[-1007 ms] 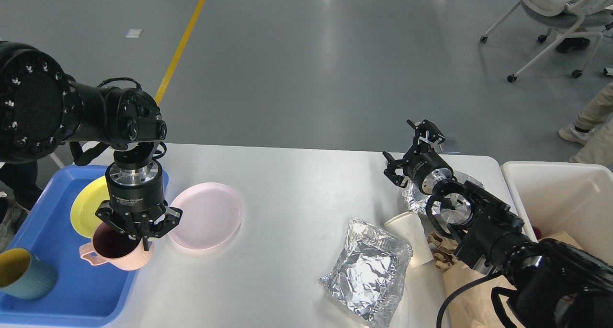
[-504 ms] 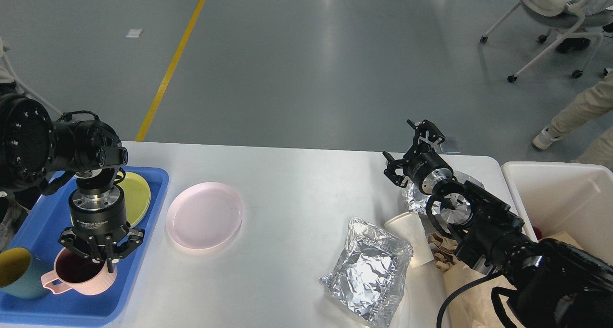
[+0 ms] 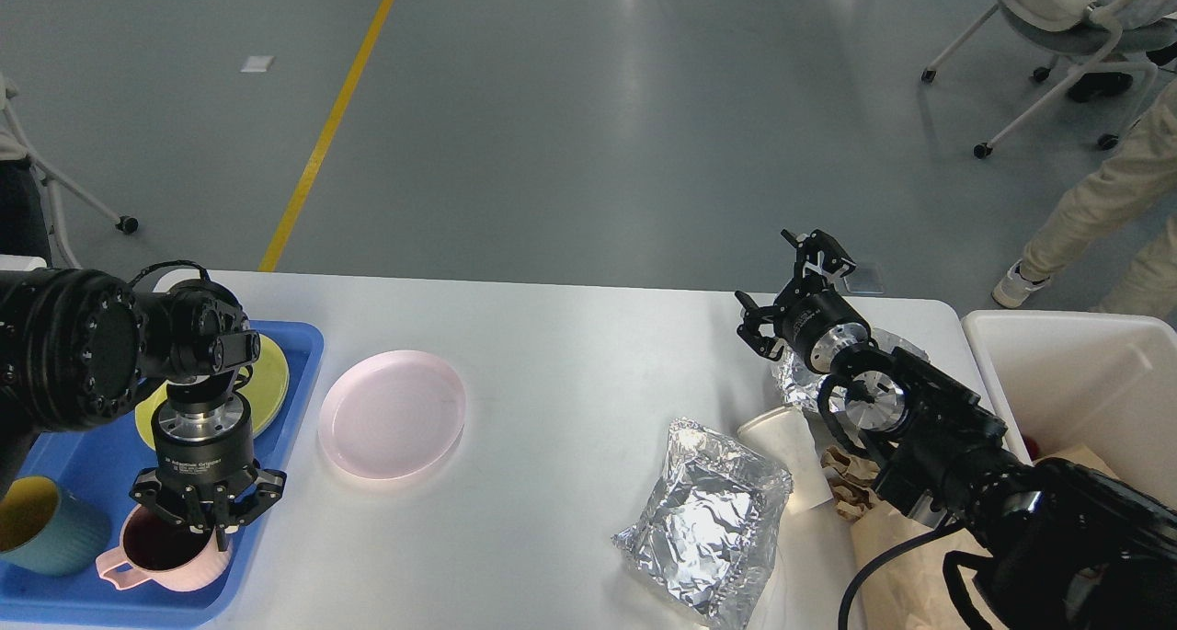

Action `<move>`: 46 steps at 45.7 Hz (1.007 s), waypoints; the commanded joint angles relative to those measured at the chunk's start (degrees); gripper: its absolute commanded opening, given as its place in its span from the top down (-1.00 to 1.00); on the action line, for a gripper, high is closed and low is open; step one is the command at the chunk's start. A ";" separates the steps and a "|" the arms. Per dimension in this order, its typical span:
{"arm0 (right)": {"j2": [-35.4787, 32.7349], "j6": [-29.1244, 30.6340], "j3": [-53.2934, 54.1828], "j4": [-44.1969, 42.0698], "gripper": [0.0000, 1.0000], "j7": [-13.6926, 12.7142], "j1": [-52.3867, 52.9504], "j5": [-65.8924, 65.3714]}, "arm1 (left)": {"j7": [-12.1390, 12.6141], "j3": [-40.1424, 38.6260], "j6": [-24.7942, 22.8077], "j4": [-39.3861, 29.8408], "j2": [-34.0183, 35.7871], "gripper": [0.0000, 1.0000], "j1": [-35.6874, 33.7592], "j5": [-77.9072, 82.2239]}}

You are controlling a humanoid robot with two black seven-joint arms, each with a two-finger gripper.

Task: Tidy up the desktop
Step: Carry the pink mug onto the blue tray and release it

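Note:
The white desktop [image 3: 570, 372] carries a pink plate [image 3: 393, 414] left of centre and crumpled foil [image 3: 708, 520] at the front right. My left gripper [image 3: 210, 527] points down over the blue tray [image 3: 87, 460] and is shut on the rim of a pink cup [image 3: 165, 564], which sits low at the tray's front. My right gripper [image 3: 783, 285] is open and empty, held above the table's far right next to a second foil wad [image 3: 798, 383].
The tray also holds a yellow plate [image 3: 267, 382] and a teal cup [image 3: 37, 529]. A tipped paper cup [image 3: 789, 455] and brown paper [image 3: 887, 543] lie by my right arm. A white bin [image 3: 1076, 372] stands at the right. A person walks at the far right.
My left gripper carried the pink cup left from the tray's right edge to the tray's front and brought it lower. The right arm has not moved.

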 commanded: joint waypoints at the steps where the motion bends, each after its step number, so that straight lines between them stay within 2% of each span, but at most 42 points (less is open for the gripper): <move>1: -0.01 0.00 0.00 0.00 -1.00 0.00 0.00 0.00 | 0.00 0.41 0.00 1.32 -0.52 1.00 2.09 0.00; 10: -0.01 0.00 0.00 0.00 -1.00 0.08 0.00 0.00 | 0.09 0.85 0.00 3.35 -0.43 1.00 5.00 0.00; 23: -0.01 0.00 0.00 0.00 -1.00 0.00 0.00 0.00 | 0.09 0.85 0.00 4.40 0.36 1.00 5.26 1.49; 27: -0.01 0.00 0.00 0.00 -1.00 0.00 0.00 0.00 | 0.18 0.85 0.00 4.49 0.45 0.91 5.00 1.49; 30: -0.01 0.00 0.00 0.00 -1.00 0.00 0.00 0.00 | 0.18 0.85 0.00 4.49 0.45 0.74 4.65 1.49; 35: -0.01 0.00 0.00 0.00 -1.00 0.00 0.00 0.00 | 0.00 0.50 0.00 4.49 0.63 0.19 4.38 1.49; 38: 0.07 0.00 0.00 0.00 -1.00 0.00 0.00 0.00 | 0.00 0.50 0.00 4.49 0.63 -0.07 4.38 1.49; 43: -0.01 0.00 0.00 0.00 -1.00 0.08 0.00 0.00 | 0.09 0.50 0.00 4.49 0.63 -0.38 4.29 1.49; 44: -0.01 0.00 0.00 0.00 -1.00 0.00 0.00 0.00 | 0.09 0.41 0.00 4.49 0.63 -0.55 4.29 1.49; 46: -0.01 0.00 0.00 0.00 -1.00 0.00 0.00 0.00 | 0.09 0.33 0.00 4.49 0.63 -0.69 4.21 1.49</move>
